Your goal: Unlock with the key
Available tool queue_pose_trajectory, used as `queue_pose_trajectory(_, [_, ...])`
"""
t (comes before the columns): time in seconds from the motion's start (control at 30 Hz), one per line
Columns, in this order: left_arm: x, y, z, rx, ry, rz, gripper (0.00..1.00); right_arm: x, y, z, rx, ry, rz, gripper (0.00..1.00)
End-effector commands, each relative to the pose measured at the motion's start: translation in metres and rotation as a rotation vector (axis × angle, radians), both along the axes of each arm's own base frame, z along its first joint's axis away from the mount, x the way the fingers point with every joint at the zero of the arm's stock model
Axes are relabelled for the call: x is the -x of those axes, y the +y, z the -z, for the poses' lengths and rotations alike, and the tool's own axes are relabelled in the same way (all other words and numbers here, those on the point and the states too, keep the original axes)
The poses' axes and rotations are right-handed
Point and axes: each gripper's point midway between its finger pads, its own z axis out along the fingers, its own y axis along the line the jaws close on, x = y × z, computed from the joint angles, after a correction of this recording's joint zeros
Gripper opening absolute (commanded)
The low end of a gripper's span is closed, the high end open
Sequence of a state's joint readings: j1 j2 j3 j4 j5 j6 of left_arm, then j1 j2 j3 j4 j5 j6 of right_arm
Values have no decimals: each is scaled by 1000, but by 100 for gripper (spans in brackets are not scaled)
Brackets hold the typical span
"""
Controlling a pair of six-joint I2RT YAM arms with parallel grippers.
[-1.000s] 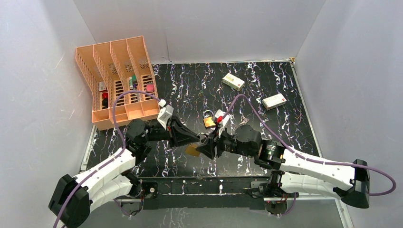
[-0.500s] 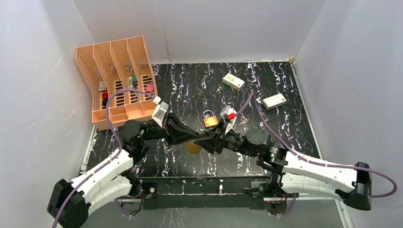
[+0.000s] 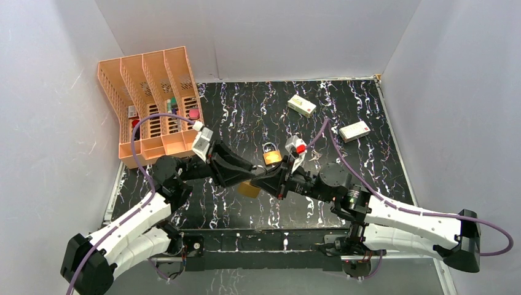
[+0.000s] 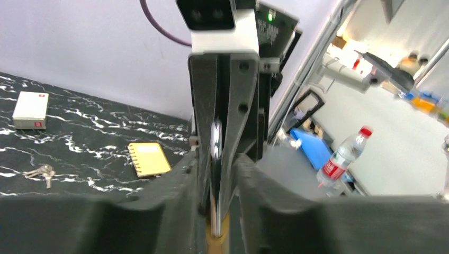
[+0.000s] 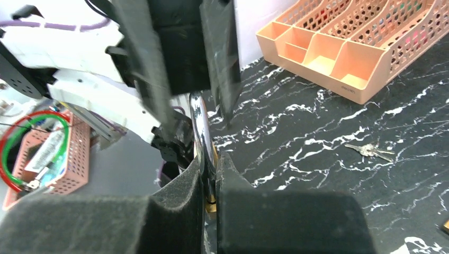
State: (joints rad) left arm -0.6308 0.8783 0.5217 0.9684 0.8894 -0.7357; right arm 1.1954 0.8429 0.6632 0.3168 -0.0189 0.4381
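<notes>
Where the two arms meet over the near middle of the counter (image 3: pixel 344 92), a brass padlock (image 3: pixel 249 190) hangs between them, its steel shackle (image 4: pixel 215 143) standing up and its brass body below the pads. The left jaws are opening around that shackle from one side. The right jaws are pressed together on it from the other, almost tip to tip with the left ones, and the bright loop shows in the narrow slit between the pads.

The key (image 5: pixel 370 151) is in neither grip — a small silver bunch on a ring, it lies flat on the black marbled counter, apart from both arms and from the held padlock. From overhead I cannot pick it out among the white veins.

A second padlock (image 3: pixel 271 157) sits on the counter just beyond the meeting jaws, beside the right wrist. A yellow spiral notepad (image 4: pixel 149 159) lies flat near the key. A peach desk organiser (image 3: pixel 147 104) stands in the far left corner. A small white box (image 3: pixel 301 105) rests toward the far right, with a red-marked box (image 3: pixel 354 131) nearer the right edge.
</notes>
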Motion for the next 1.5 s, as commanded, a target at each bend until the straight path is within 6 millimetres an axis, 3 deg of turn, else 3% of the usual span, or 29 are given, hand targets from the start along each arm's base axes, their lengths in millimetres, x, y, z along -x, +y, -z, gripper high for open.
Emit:
queue_pose_trajectory(0.0, [-6, 12, -44, 114, -37, -115, 57, -12, -1, -32, -20, -69, 60, 0])
queue_pose_trajectory(0.03, [-10, 14, -41, 101, -12, -151, 93, -19, -4, -27, 26, -71, 97, 0])
queue_pose_trajectory(0.07, [-17, 16, -37, 82, 9, -205, 98, -26, -7, -25, 63, -82, 134, 0])
queue_pose_trajectory(0.2, [-54, 41, -29, 18, 108, -503, 98, -57, -22, -15, 201, -135, 309, 0])
queue_pose_trajectory(0.3, [-86, 66, -15, 3, 381, -733, 98, -78, -33, -9, 266, -185, 427, 0])
queue_pose_trajectory(0.4, [-97, 68, -4, -81, 525, -792, 98, -97, -41, -1, 299, -228, 538, 0])
queue_pose_trajectory(0.53, [-118, 79, 37, -282, 677, -952, 98, -126, -56, 26, 341, -203, 754, 0])
queue_pose_trajectory(0.67, [-114, 90, 76, -370, 718, -1005, 98, -139, -61, 59, 350, -135, 875, 0])
queue_pose_trajectory(0.77, [-107, 103, 91, -360, 728, -1047, 98, -139, -55, 83, 335, -84, 886, 0])
queue_pose_trajectory(0.9, [-101, 124, 96, -329, 720, -1118, 98, -140, -41, 114, 334, -9, 893, 0])
queue_pose_trajectory(1.13, [-94, 143, 107, -356, 731, -1188, 98, -138, -14, 152, 358, 54, 918, 0])
queue_pose_trajectory(1.47, [-84, 172, 128, -384, 801, -1317, 98, -144, 11, 182, 392, 74, 961, 0])
